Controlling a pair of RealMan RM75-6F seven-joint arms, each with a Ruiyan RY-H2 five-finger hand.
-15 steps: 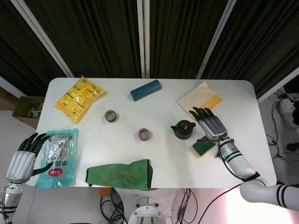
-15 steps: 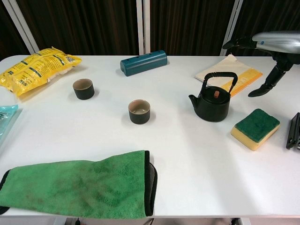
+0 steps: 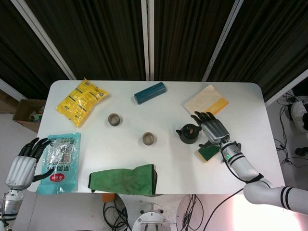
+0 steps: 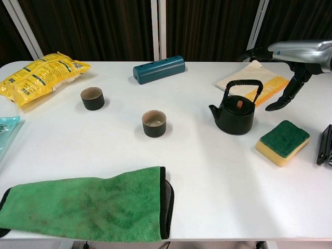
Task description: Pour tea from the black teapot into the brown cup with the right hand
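Note:
The black teapot (image 3: 187,134) (image 4: 235,115) stands upright right of the table's centre, its hoop handle raised. Left of it is the brown cup (image 3: 149,139) (image 4: 154,123), empty and upright. My right hand (image 3: 212,129) (image 4: 295,52) hovers just right of the teapot, with its fingers spread toward the pot and nothing in it. It does not touch the handle. My left hand (image 3: 26,161) sits at the table's front left corner with its fingers apart, beside a teal packet (image 3: 60,161).
A second dark cup (image 3: 114,119) (image 4: 93,98) stands further left. A yellow-green sponge (image 3: 208,152) (image 4: 282,141) lies under my right wrist. A green cloth (image 3: 122,179) covers the front edge. At the back lie a yellow bag (image 3: 81,101), a teal box (image 3: 149,92) and a yellow envelope (image 3: 206,102).
My right hand has shifted left, closer to the teapot's handle. The teapot, the cups and my left hand are unmoved.

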